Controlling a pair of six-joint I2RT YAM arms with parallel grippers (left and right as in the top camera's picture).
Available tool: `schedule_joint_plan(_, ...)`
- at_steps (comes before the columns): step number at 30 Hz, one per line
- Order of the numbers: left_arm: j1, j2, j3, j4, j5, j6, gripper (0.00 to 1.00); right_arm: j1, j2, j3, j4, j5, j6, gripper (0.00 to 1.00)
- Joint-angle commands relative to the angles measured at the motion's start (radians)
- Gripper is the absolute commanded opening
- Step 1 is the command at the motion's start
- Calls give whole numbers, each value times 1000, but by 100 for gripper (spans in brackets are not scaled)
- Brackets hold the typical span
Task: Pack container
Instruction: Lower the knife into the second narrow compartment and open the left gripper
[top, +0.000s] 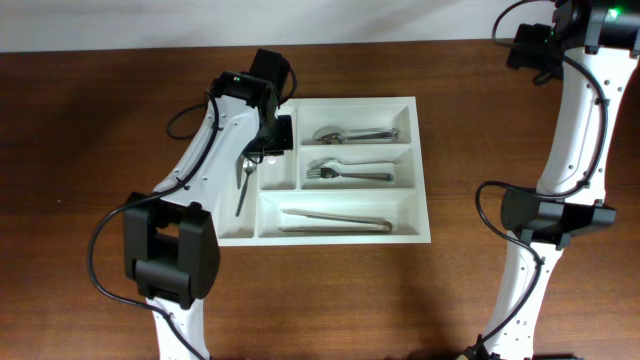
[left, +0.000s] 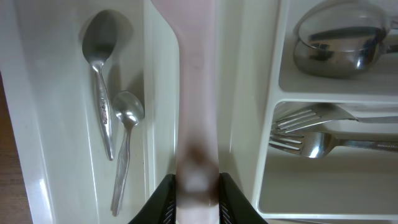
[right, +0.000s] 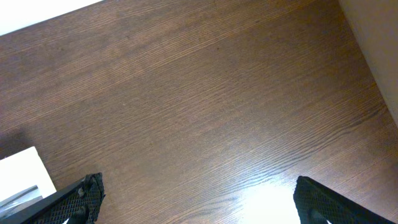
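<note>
left hand (left: 198, 190): pinching a blurry pale long thing (left: 198, 93) over the container's (top: 424, 190) narrow slot
right hand (right: 198, 202): spread wide above the surface (right: 205, 93)
leftmost slot: two spoons (left: 101, 93)

Overhead: fixed, straight down, far, covers whole surface (top: 90, 110) plus container (top: 340, 239). My left wrist cam: close, looking down into container compartments, overlaps overhead there. My right wrist cam: farther off, angled at wood, container corner bottom-left.

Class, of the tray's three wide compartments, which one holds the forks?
The middle wide compartment: its forks show tines. In the overhead view, the one above holds spoons; the one below, long straight pieces.
</note>
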Motion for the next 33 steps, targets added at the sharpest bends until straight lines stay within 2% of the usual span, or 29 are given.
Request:
schedule_joint_plan(1, 4, 7, -24, -3, -14, 12, 2, -1, -41, 14, -3, -2, -6, 99)
schedule_joint_plan(21, -4, 8, -167, 69, 16, 12, 2, -1, -41, 14, -3, -2, -6, 99)
schedule_joint_plan(33, -32, 9, -178, 113, 16, 13, 2, -1, -41, 14, -3, -2, -6, 99)
